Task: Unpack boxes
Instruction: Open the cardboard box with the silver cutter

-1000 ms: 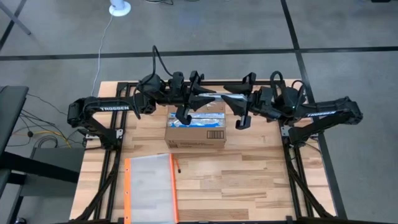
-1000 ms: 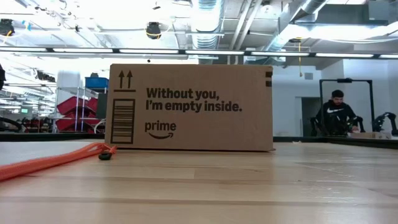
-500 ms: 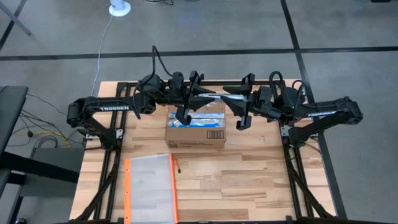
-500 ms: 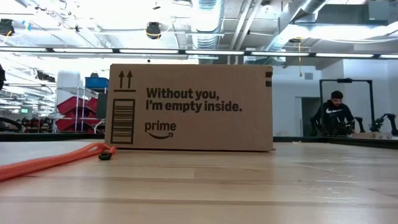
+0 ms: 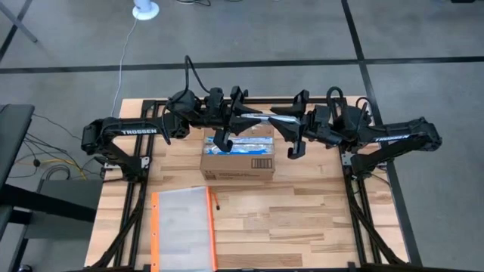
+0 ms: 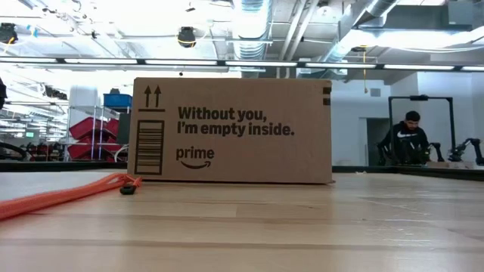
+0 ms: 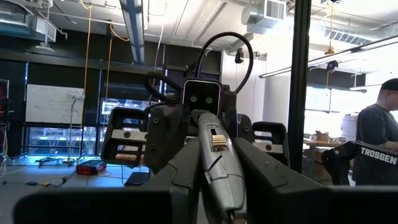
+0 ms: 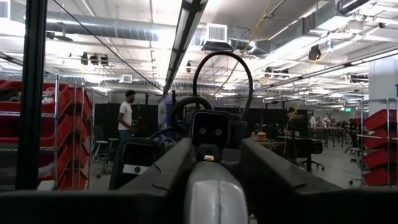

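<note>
The brown cardboard box (image 5: 238, 157) stands with its bottom on the table's far middle. In the low view its printed side (image 6: 231, 130) faces the near edge, with a barcode and arrows at its left. Blue-and-white tape runs over its top. Both arms hover level above the box's far edge, pointing at each other. My left gripper (image 5: 253, 117) and my right gripper (image 5: 276, 119) are closed on a grey utility knife, tips close together. Each wrist view looks between its own fingers straight at the other arm. Neither gripper touches the box.
A clear pouch with an orange edge (image 5: 184, 227) lies flat at the near left; its orange edge and black zipper pull (image 6: 128, 190) end just in front of the box's left corner. Bare wood lies right of the box (image 5: 318, 204). A person sits in the room beyond.
</note>
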